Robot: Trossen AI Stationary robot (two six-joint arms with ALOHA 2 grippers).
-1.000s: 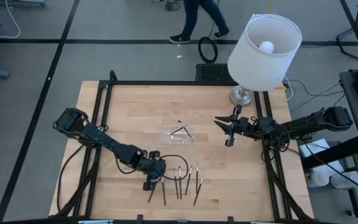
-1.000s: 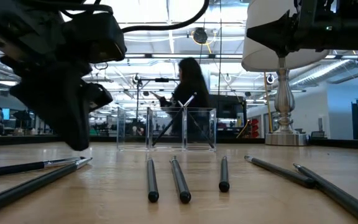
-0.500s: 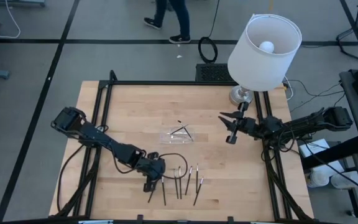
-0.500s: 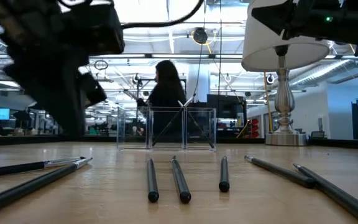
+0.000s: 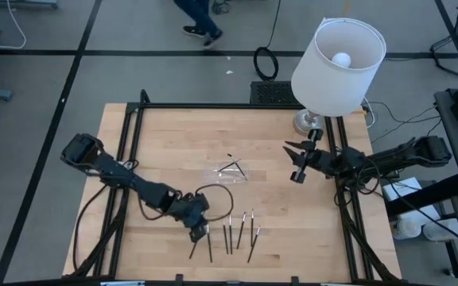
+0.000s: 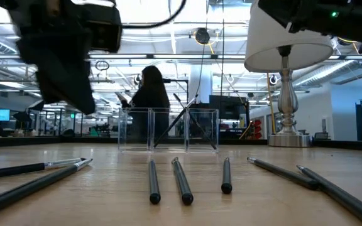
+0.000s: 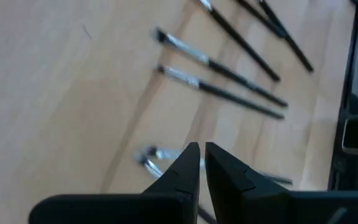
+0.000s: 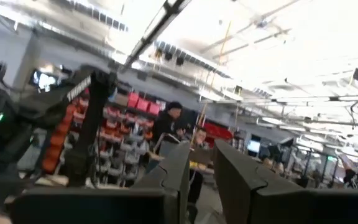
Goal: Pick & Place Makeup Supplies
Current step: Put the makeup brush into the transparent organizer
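Makeup sticks lie beneath the left gripper, fingers nearly together, empty; the right gripper, slightly parted, hangs raised, empty.

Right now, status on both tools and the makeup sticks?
Left tool low over the makeup sticks, nearly shut, empty. Right tool raised near the lamp, holding nothing. Some sticks already in the clear tray. Nothing blocking.

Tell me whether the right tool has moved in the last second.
Yes. The right tool has risen a little, staying near the lamp base.
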